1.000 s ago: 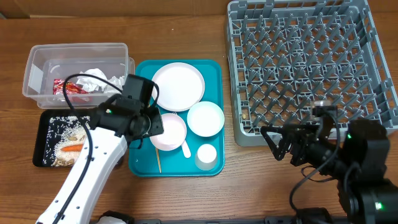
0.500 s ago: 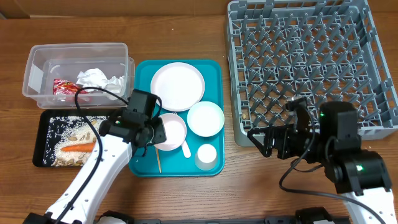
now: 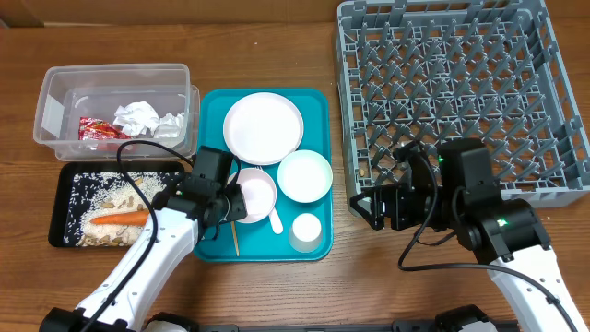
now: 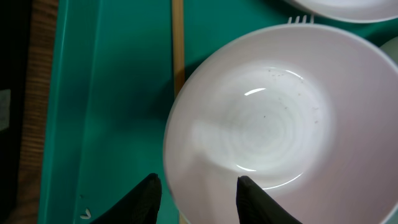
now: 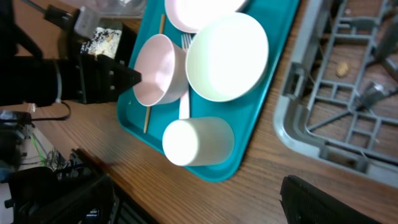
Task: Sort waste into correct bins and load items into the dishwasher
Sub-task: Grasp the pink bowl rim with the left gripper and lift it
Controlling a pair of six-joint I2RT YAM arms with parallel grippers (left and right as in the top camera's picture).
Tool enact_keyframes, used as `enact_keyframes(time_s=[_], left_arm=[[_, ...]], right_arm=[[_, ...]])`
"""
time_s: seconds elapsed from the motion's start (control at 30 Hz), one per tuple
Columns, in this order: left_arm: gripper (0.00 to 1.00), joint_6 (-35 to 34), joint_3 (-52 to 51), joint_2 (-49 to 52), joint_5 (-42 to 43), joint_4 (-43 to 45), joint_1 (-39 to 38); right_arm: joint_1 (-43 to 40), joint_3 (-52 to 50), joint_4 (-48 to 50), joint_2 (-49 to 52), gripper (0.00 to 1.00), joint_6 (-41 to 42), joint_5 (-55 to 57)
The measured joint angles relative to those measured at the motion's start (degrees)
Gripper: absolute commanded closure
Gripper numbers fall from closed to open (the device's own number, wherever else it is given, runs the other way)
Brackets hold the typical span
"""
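Overhead view: a red snack wrapper (image 3: 97, 131) lies in the clear rectangular plastic tub (image 3: 51, 115) and an orange carrot (image 3: 120, 219) in the shallow black tray (image 3: 57, 231), so loading tableware seems the step in hand. Left gripper (image 4: 196, 193) stands half spread, fingers (image 4: 144, 198) straddling the rim of a round white bowl (image 4: 267, 118) on the teal serving tray (image 4: 112, 112); next it must pinch and lift. Right gripper (image 3: 371, 208), spread wide and empty, hovers by the large grey plastic dish rack (image 3: 442, 92).

A white bowl (image 4: 267, 118) fills most of the frame, sitting on the teal tray (image 4: 106, 93). The left gripper (image 4: 196, 186) has its dark jaws straddling the bowl's near rim, one outside and one inside, with a gap. A thin wooden stick (image 4: 178, 43) lies beside the bowl; fork tines (image 4: 300, 20) peek out behind it.
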Motion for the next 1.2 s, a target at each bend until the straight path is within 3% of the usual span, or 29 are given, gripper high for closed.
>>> enact_keyframes(time_s=[0.5,0.67,0.8,0.97,1.2], left_arm=[[0.54,0.0,-2.8,0.1,0.0,3.6,0.0],[0.66,0.0,-2.8,2.0,0.1,4.9,0.0],[0.69,0.0,-2.8,2.9,0.2,4.9,0.0],[0.84,0.0,-2.8,2.9,0.3,5.0,0.0],[0.92,0.0,-2.8,2.9,0.4,4.9,0.0]], right_arm=[[2.0,0.0,2.1,0.0,0.11,0.0,2.8],[2.0,0.0,2.1,0.0,0.11,0.0,3.2],[2.0,0.0,2.1,0.0,0.11,0.0,3.7],[2.0,0.0,2.1,0.0,0.11,0.0,4.1],[2.0,0.0,2.1,0.0,0.11,0.0,4.3]])
